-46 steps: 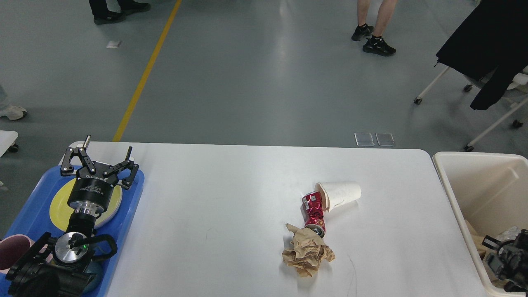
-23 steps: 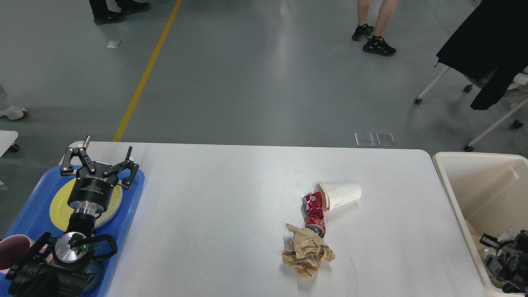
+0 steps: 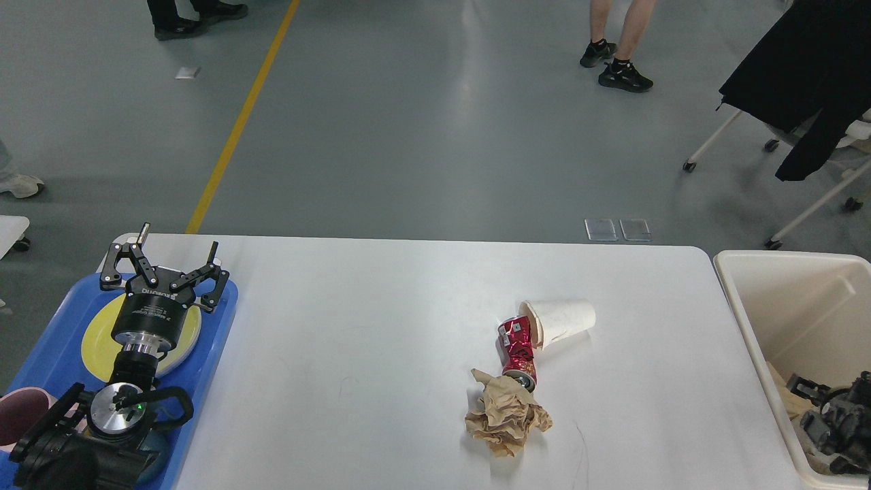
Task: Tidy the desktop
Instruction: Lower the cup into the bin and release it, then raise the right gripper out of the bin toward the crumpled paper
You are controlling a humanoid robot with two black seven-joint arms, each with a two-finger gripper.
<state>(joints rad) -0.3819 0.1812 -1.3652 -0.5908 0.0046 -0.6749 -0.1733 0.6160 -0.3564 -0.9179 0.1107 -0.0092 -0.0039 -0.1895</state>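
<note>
The white desktop (image 3: pixel 381 340) carries three pieces of litter right of centre. A white paper cup (image 3: pixel 561 321) lies on its side, a crushed red can (image 3: pixel 518 347) touches its mouth, and a crumpled brown paper (image 3: pixel 505 416) sits at the can's near end. My left gripper (image 3: pixel 178 239) is open and empty, hovering over the blue tray (image 3: pixel 219 327) at the far left. At the lower right, my right gripper (image 3: pixel 827 422) sits low inside the cream bin (image 3: pixel 796 306). It is dark and seen end-on, so its fingers cannot be told apart.
On the blue tray lie a yellow plate (image 3: pixel 99 344) under my left wrist and a pink cup (image 3: pixel 17 416) at the near left. Brown paper scraps lie in the bin. Beyond the table are people's legs and a wheeled chair (image 3: pixel 803 102) draped in black cloth.
My right gripper has shifted slightly up and left inside the bin. The left arm and the litter have not moved.
</note>
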